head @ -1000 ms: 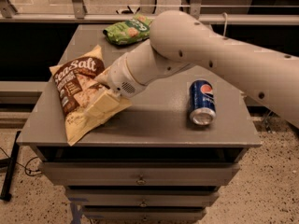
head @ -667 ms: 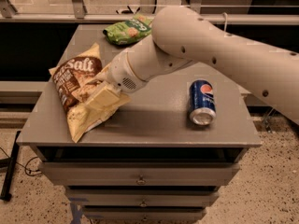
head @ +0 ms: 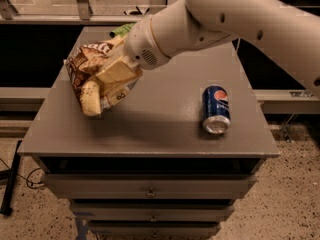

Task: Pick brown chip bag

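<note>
The brown chip bag hangs crumpled above the left part of the table, with its dark panel facing up and left and its pale yellow-tan edge drooping down. It casts a shadow on the tabletop beneath it. My gripper is at the end of the white arm that reaches in from the upper right. It is shut on the bag's right side and holds it off the surface. The fingertips are mostly buried in the crinkled bag.
A blue Pepsi can lies on its side on the right part of the grey table. A green snack bag peeks out behind the arm at the table's back. Drawers sit below the tabletop.
The gripper has lifted the brown chip bag off the table and raised it; the bag has crumpled and tilted. The can has not moved.
</note>
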You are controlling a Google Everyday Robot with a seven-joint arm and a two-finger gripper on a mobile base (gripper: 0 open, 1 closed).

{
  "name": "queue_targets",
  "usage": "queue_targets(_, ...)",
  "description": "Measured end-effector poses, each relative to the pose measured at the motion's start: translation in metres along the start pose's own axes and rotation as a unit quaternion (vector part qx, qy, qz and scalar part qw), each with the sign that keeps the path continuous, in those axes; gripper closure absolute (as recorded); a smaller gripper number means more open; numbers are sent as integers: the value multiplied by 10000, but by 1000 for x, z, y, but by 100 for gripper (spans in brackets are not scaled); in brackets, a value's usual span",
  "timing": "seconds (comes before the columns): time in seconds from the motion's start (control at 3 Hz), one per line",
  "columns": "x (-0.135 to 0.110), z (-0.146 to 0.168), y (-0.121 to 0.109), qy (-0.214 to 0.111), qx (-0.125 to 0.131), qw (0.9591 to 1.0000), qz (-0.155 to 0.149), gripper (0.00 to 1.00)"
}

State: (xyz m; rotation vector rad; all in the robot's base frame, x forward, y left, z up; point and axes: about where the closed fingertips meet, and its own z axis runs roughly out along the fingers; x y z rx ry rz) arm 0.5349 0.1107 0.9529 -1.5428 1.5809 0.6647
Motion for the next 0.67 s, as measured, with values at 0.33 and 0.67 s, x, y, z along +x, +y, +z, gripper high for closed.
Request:
queue_targets(0.33,-26,-31,-21,-543,222,9983,71,100)
queue_targets(0.67,-32,-34,-22,-606,232,9979,79,100)
